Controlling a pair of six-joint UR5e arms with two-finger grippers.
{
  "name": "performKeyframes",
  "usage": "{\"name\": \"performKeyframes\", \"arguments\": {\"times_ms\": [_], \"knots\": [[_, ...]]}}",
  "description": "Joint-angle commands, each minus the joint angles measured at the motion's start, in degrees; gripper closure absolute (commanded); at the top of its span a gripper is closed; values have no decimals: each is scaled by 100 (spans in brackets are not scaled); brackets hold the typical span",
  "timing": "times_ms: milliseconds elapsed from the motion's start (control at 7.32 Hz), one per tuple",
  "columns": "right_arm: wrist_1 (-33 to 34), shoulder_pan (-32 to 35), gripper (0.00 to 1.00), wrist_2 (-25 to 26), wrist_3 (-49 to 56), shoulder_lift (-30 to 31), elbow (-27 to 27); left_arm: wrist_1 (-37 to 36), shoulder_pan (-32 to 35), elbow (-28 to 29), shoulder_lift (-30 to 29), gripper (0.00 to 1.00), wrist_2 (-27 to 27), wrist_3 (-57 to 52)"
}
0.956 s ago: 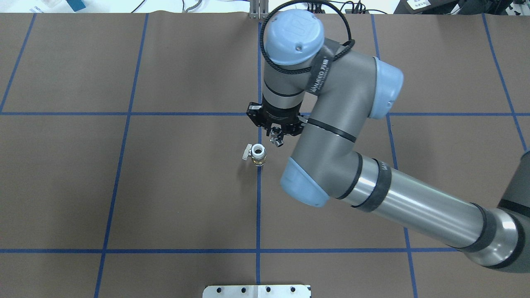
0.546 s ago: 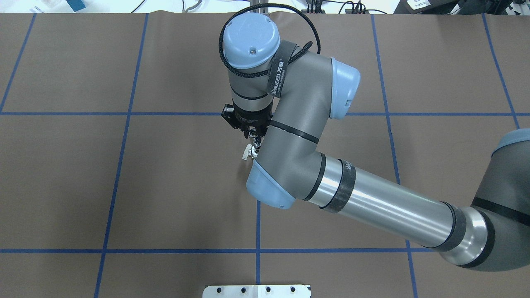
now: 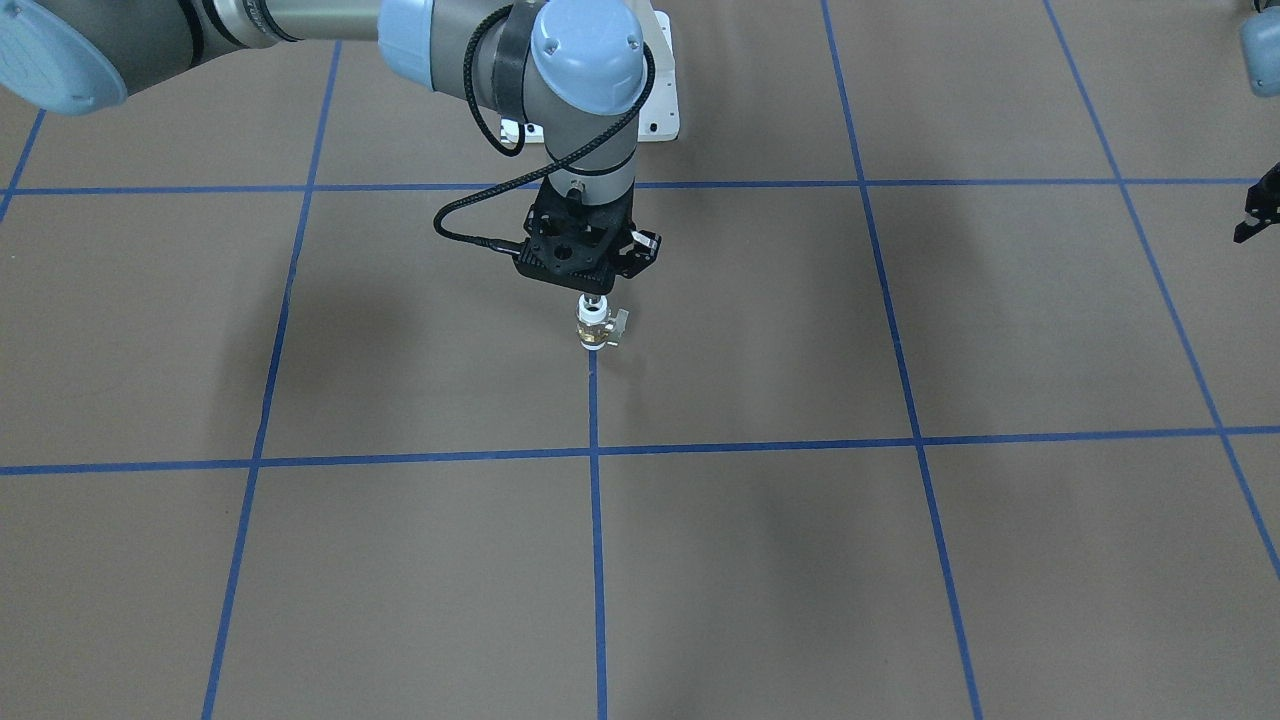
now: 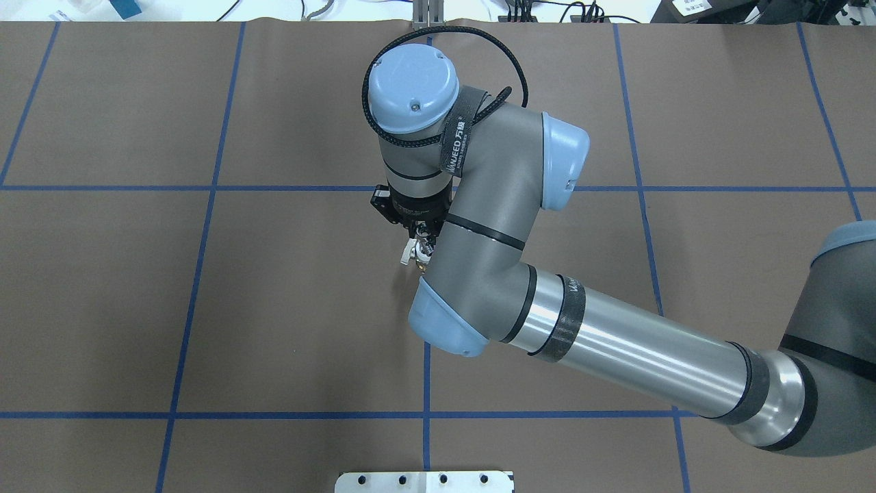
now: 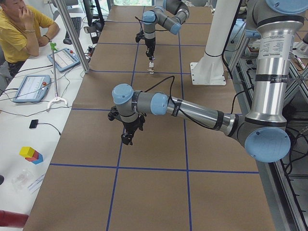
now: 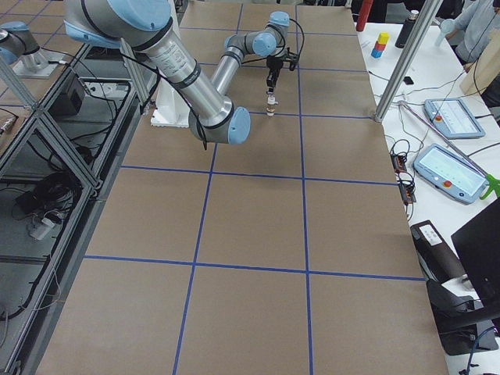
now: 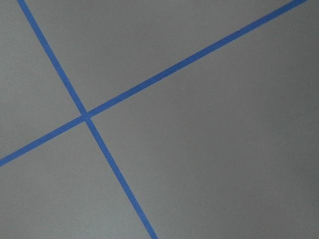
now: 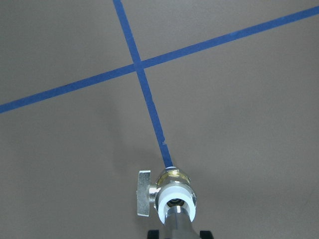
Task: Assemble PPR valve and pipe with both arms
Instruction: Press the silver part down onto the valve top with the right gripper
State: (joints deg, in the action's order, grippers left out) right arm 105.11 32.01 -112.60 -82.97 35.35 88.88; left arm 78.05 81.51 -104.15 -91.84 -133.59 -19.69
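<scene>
The PPR valve is standing upright near the middle of the table, well away from every edge, on a blue tape line. Its long axis is running vertically, with one open end facing up and the side handle projecting sideways.

The pipe is hanging directly above that open end, its axis also vertical and in line with the bore. Its lower tip is sitting at the mouth; whether it is entering cannot be told.

The right gripper is pointing straight down and clamping the pipe between narrow-set fingers, so the valve is lying directly below it.

The left gripper is hovering well apart, towards the table's left end; whether it is wide or closed cannot be told. The right arm is much the nearer.

The coming move is judged to be a straight downward press, in which any tilt is risking toppling the unsupported valve.
</scene>
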Motion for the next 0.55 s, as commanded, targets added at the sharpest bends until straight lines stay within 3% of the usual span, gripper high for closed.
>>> {"name": "performKeyframes", "arguments": {"times_ms": [0,410], "knots": [[0,-28,100,9,0,16,-28,0,-3,0,-1,0,0,0],[-8,-28,100,10,0,-1,-108,0,-3,-9,-1,0,0,0]]}}
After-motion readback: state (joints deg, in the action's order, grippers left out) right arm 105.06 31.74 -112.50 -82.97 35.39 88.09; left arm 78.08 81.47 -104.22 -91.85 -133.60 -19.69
